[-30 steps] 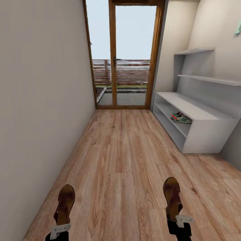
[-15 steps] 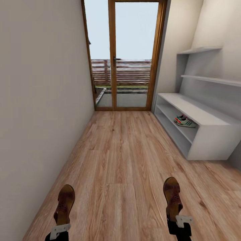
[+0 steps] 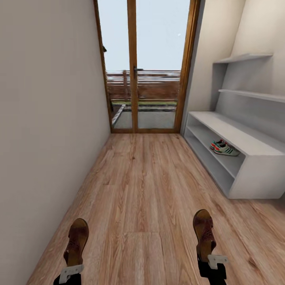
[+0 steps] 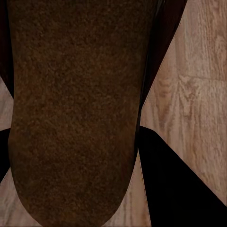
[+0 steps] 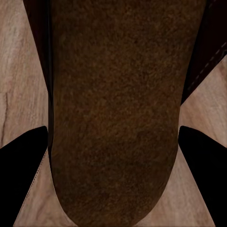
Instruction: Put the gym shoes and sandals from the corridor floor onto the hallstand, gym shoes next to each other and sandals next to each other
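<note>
Two sandals ride low at the near edge of the head view, one in each gripper, toes pointing down the corridor. The left gripper (image 3: 70,273) is clamped on the heel of the left sandal (image 3: 76,240), close to the left wall (image 3: 47,118). The right gripper (image 3: 213,264) is clamped on the heel of the right sandal (image 3: 204,232), which sits toward the right side of the corridor. Both sandals are held above the floor (image 3: 146,190), roughly level and parallel, well apart from each other. In the wrist views each dark-brown footbed (image 4: 75,113) (image 5: 116,109) lies between black fingers (image 4: 184,189) (image 5: 19,165), with wood planks beneath.

Between the sandals and beyond them the plank floor runs open toward the far door. The left wall borders it all the way along. On the right, past the middle distance, the rack (image 3: 253,150) stands against the right wall, its near end panel jutting into the corridor and its long front edge running toward the door. The gym shoes (image 3: 224,148) sit side by side in its upper open compartment, near the near end. Two shelves (image 3: 249,95) hang above its top. At the far end stands a wood-framed glass door (image 3: 148,67).
</note>
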Tool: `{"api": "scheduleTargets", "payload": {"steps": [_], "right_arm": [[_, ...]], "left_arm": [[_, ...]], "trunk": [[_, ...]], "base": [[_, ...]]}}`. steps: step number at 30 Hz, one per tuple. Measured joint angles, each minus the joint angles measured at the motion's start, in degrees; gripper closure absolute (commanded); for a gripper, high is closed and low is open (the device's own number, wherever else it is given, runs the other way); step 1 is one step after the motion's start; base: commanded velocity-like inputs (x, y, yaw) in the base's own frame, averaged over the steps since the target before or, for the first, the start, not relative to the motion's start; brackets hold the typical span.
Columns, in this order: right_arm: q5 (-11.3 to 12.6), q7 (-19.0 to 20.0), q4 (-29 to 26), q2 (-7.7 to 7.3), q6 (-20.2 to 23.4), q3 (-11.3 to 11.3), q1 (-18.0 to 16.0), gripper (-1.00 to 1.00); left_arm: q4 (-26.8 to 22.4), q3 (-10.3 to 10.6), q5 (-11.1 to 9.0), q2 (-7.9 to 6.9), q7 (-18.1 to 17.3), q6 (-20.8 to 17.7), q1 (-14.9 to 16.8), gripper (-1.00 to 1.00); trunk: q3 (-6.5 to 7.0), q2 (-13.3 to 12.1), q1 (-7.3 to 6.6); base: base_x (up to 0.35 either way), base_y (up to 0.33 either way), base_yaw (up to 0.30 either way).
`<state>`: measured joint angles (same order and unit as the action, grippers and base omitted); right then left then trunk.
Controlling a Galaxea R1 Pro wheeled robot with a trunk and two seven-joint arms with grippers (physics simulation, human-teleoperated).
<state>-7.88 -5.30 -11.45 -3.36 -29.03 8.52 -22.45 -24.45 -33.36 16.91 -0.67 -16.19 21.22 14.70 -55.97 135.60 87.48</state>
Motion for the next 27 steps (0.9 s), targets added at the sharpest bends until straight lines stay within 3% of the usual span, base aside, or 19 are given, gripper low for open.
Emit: {"api": "scheduleTargets", "payload": {"steps": [27], "right_arm": [[0.0,0.0,0.0,0.0,0.0,0.0,0.0,1.0]], "left_arm": [[0.0,-0.1,0.0,-0.07,0.0,0.0,0.0,1.0]], "trunk": [[0.0,0.0,0.0]], "base": [[0.34,0.0,0.0]]}}
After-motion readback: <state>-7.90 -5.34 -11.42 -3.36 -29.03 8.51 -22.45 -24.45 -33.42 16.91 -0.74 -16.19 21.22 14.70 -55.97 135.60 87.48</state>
